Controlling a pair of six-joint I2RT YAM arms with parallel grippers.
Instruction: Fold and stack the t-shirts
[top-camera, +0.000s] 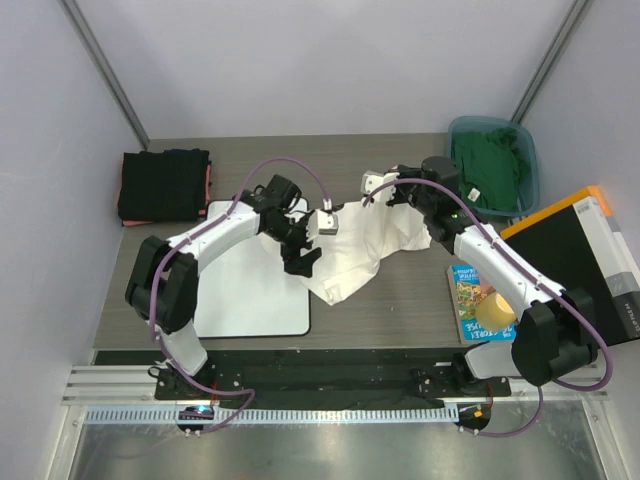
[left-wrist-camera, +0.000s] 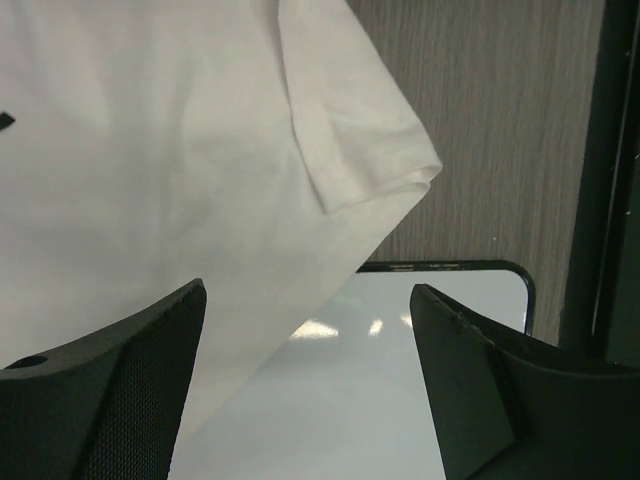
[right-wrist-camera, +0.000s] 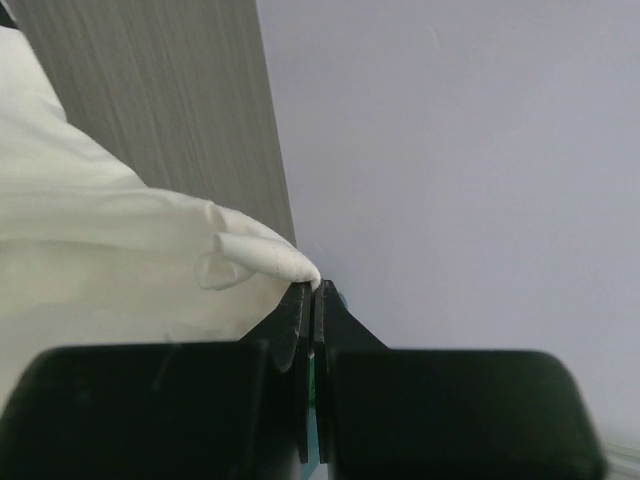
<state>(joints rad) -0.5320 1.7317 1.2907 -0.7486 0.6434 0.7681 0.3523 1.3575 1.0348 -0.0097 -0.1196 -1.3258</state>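
A white t-shirt (top-camera: 372, 243) lies crumpled on the table's middle, its left part over the white board (top-camera: 250, 295). My right gripper (top-camera: 384, 190) is shut on the shirt's far edge and holds it up; the right wrist view shows the pinched cloth (right-wrist-camera: 258, 258) at the closed gripper (right-wrist-camera: 316, 292). My left gripper (top-camera: 301, 257) is open and empty above the shirt's left edge; its wrist view shows the gripper (left-wrist-camera: 310, 385) over the shirt (left-wrist-camera: 150, 150), with a sleeve (left-wrist-camera: 365, 150) beyond, and the board (left-wrist-camera: 400, 380). Folded black shirts (top-camera: 160, 185) with a pinkish-red edge (top-camera: 208, 186) lie far left. A green shirt (top-camera: 488, 170) fills a bin.
The teal bin (top-camera: 531, 165) stands at the far right. A black box with an orange edge (top-camera: 580, 250), a colourful book (top-camera: 472, 290) and a yellow object (top-camera: 495, 310) lie on the right. Walls enclose the table on three sides.
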